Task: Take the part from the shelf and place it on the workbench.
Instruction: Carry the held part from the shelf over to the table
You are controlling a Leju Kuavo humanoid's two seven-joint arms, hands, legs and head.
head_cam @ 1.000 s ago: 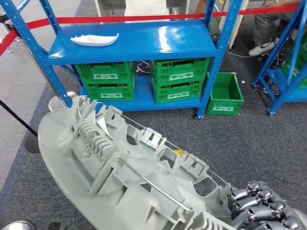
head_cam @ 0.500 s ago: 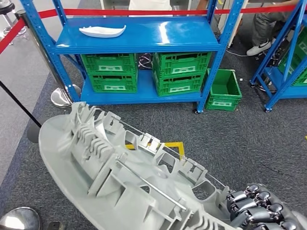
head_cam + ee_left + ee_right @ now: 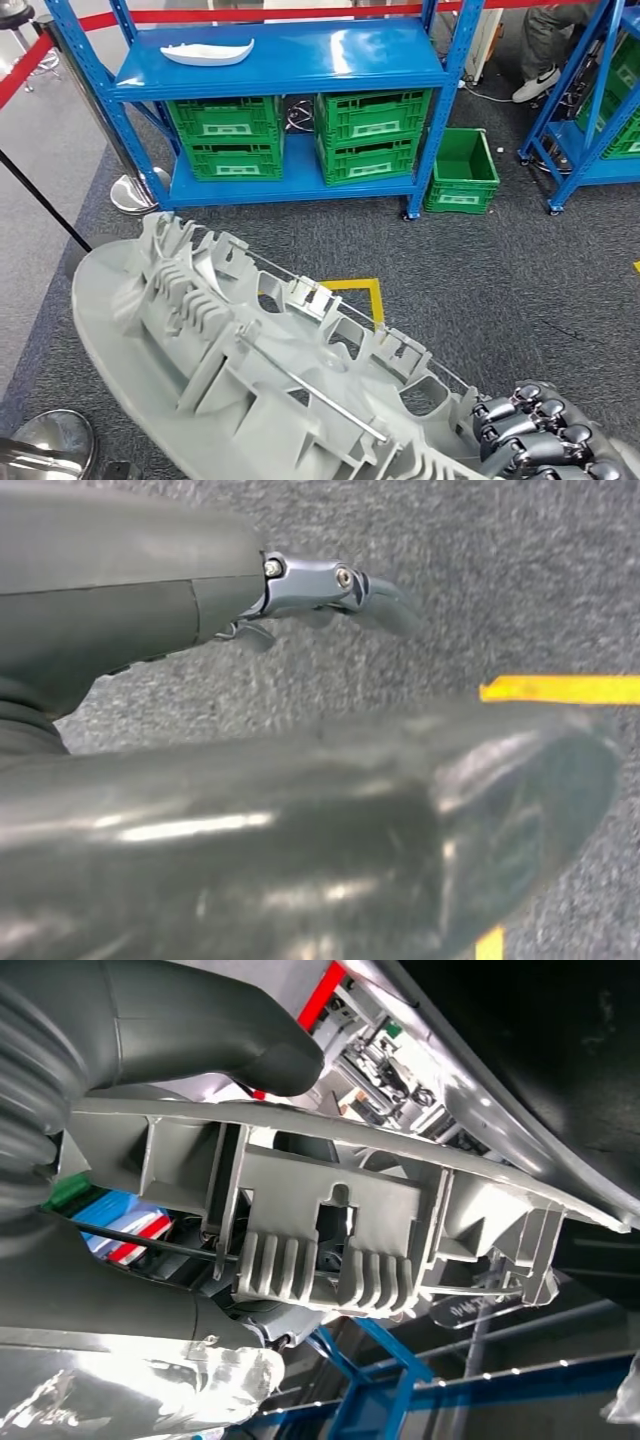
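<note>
A: Starting at the left, what's the left hand [image 3: 332,585] doing?

B: It hangs over dark grey carpet [image 3: 528,270], fingers straight out and apart, gripping nothing. I'd guess it is kept down so it stays clear of the load.

A: And the load?

B: A long, pale grey moulded plastic part [image 3: 249,370], ribbed and clipped on its upturned back, with a thin metal rod along it. It lies across the robot's front, broad end at the left, narrow end running down to the right.

A: So the right hand [image 3: 543,440] carries it?

B: Yes. Dark fingers are curled round the narrow end, and the wrist view shows the thumb [image 3: 219,1035] over the part's edge. Held by one end like that, it looks likely to sag or swing.

A: The shelf?

B: The blue metal shelf rack [image 3: 287,65] stands well apart behind, a white curved part [image 3: 207,52] on its top board, green crates [image 3: 226,135] below. No workbench to be seen, so placing is not yet done.
</note>
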